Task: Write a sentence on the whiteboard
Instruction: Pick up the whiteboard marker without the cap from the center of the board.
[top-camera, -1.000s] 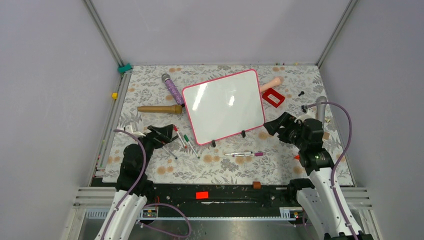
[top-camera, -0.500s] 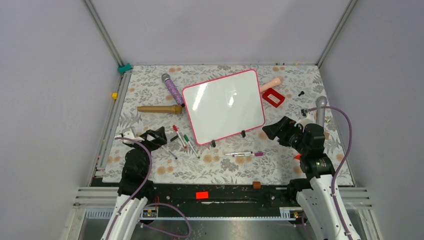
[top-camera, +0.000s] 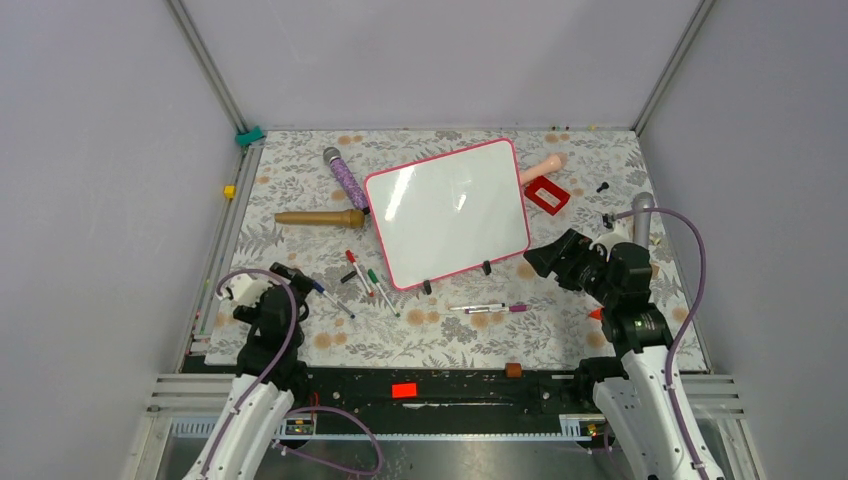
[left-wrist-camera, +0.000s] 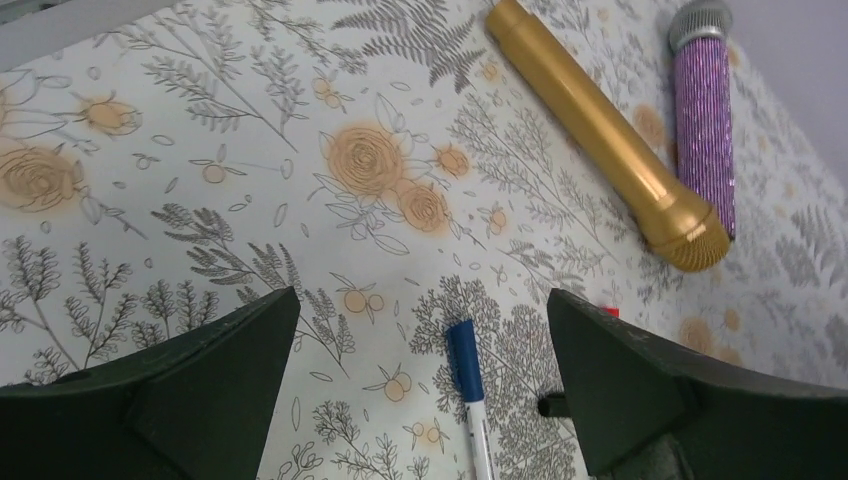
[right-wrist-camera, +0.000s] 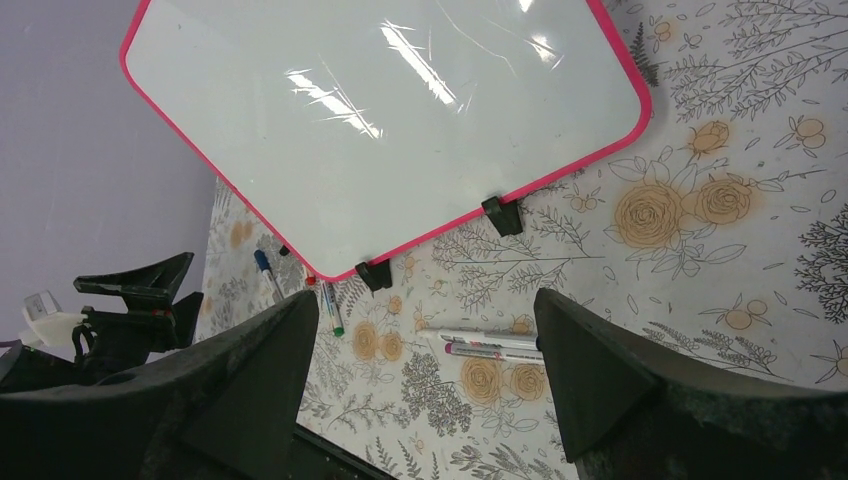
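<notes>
The whiteboard (top-camera: 447, 212) lies tilted at the middle of the table, its white face (right-wrist-camera: 380, 120) blank inside the pink-red frame; the sentence is not in view. My left gripper (top-camera: 288, 274) hovers open near the left front, and a blue-capped marker (left-wrist-camera: 465, 365) lies on the cloth between its jaws (left-wrist-camera: 422, 300), untouched. My right gripper (top-camera: 548, 258) stands open off the board's near right corner. In its wrist view two markers (right-wrist-camera: 490, 345) lie on the cloth beyond its spread fingers (right-wrist-camera: 425, 300). Neither gripper holds anything.
Red and green markers (top-camera: 365, 275) lie by the board's near left corner. A gold microphone (top-camera: 320, 218) and a purple one (top-camera: 347, 180) lie to the board's left. A small red frame block (top-camera: 547, 195) and a grey microphone (top-camera: 641, 215) are on the right.
My left arm has drawn back toward the near left edge, its gripper still open. The right gripper has barely shifted. The board and the markers have not moved.
</notes>
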